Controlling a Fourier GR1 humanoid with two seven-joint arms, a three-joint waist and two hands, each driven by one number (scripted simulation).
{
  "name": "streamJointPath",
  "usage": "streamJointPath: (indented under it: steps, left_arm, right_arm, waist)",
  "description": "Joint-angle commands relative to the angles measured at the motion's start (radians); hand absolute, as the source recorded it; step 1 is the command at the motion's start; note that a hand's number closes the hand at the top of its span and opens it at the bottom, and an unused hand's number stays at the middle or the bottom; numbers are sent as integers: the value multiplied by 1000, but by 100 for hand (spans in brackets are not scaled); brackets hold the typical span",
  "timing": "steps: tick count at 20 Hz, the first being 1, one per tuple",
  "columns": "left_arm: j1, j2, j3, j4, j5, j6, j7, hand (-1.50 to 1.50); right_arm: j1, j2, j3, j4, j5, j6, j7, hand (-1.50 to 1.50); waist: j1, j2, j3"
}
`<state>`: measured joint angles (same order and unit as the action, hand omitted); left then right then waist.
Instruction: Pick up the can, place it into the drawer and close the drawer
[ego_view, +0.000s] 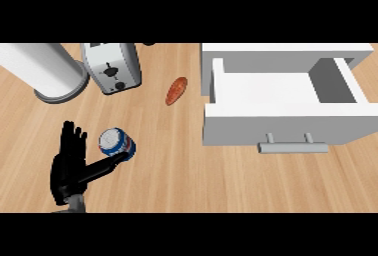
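Note:
A blue and white can (117, 142) with a silver top stands upright on the wooden counter at the lower left. My left hand (68, 172) is just to its left, open, fingers straight and pointing away from me. The thumb (105, 164) stretches out to the right and touches the can's near side. Far to the right, the white drawer (284, 124) is pulled open towards me; its inside holds nothing and its grey handle (293, 146) faces me. My right hand does not show.
A silver toaster (112, 66) and a white paper towel roll (40, 67) stand at the back left. A reddish-brown oblong food item (176, 90) lies between the toaster and the drawer. Bare wood (184, 170) stretches between the can and the drawer.

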<state>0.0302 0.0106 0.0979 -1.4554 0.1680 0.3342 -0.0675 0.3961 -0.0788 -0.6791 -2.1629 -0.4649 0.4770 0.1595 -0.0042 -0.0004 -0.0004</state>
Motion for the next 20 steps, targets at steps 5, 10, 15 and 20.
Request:
streamJointPath:
  steps: [5,10,15,20]
  left_arm:
    - [-12,-9,51,249,62,-91,-196,-150]
    - [-88,-10,78,393,87,-94,-255,-150]
    - [-148,7,113,525,127,-153,-332,-150]
    - [-209,1,106,568,142,-155,-302,-150]
  right_arm:
    - [21,0,-57,-31,-62,45,34,-150]
    - [9,37,-51,3,-10,66,-21,-150]
    - [-9,55,-29,-70,-17,20,77,-150]
    - [-14,49,-46,-58,-20,38,66,-150]
  waist:
    - [-3,0,0]
    - [-3,1,0]
    - [-2,1,0]
    - [-2,0,0]
